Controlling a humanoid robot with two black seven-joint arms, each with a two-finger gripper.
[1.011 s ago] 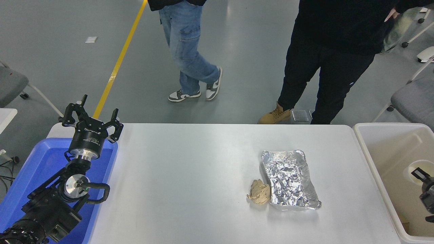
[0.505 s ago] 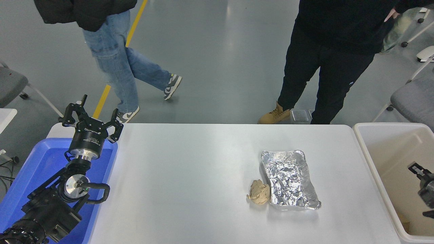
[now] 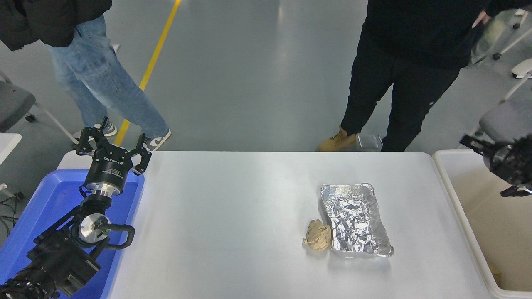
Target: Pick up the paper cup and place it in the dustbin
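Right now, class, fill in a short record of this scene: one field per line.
Table: white, holds foil tray and crumpled paper ball, touching
Dustbin: right of table; paper cup not visible
Blue tray: left edge
Left gripper: open, above blue tray
Right gripper: above dustbin, blurred
People: two standing beyond table

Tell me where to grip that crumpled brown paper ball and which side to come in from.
Grip the crumpled brown paper ball across its middle, coming straight down from above. One finger should land on its near side and one on its far side. Its right side sits against the foil tray, so there is probably no room for a finger there. The lump is low and irregular, so a firm squeeze seems wise.
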